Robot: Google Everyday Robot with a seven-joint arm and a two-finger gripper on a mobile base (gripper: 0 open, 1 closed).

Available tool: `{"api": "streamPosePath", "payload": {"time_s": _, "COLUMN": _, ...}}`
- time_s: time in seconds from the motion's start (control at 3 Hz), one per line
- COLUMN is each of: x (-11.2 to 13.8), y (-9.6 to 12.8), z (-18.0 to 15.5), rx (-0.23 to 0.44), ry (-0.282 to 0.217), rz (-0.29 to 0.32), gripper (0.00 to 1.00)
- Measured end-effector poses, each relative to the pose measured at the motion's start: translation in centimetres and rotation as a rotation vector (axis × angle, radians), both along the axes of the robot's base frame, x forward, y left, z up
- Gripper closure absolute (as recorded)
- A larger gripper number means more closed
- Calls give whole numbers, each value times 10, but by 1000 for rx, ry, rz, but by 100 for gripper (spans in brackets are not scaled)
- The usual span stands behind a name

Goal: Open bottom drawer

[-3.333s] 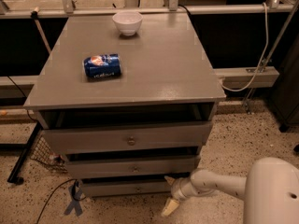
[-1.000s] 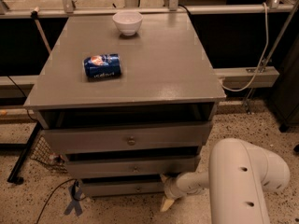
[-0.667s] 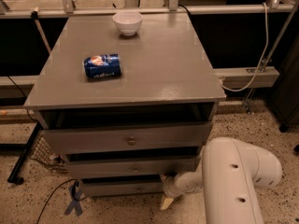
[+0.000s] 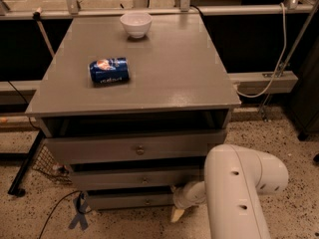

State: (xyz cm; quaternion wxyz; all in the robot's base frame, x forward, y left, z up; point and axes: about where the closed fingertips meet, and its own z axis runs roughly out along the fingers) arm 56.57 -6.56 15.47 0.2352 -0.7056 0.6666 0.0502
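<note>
The bottom drawer point(image 4: 124, 201) is the lowest of three grey drawers in the cabinet, with a small round knob point(image 4: 147, 201) at its middle. Its front stands about level with the drawer above, with a dark gap along its top edge. My gripper point(image 4: 177, 211) is low near the floor, at the right end of the bottom drawer's front and to the right of the knob. A tan tip points down towards the floor. My white arm point(image 4: 241, 193) fills the lower right and hides the cabinet's lower right corner.
The middle drawer point(image 4: 114, 179) and the wider top drawer point(image 4: 99, 151) sit above. A blue can point(image 4: 109, 70) lies on the cabinet top, with a white bowl point(image 4: 136, 23) at the back. A wire basket point(image 4: 47, 166), a black cable and blue tape point(image 4: 79, 217) are on the floor at the left.
My arm's big white link has swung in from the right and now covers more of the lower right. The gripper stays at the bottom drawer's right end. The drawer has not visibly moved.
</note>
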Motion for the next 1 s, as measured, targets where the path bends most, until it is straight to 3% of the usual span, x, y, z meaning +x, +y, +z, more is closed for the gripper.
{"api": "streamPosePath", "payload": {"time_s": 1.0, "x": -3, "y": 3, "z": -3, "rx": 1, "ry": 6, "rz": 4, "gripper": 69}}
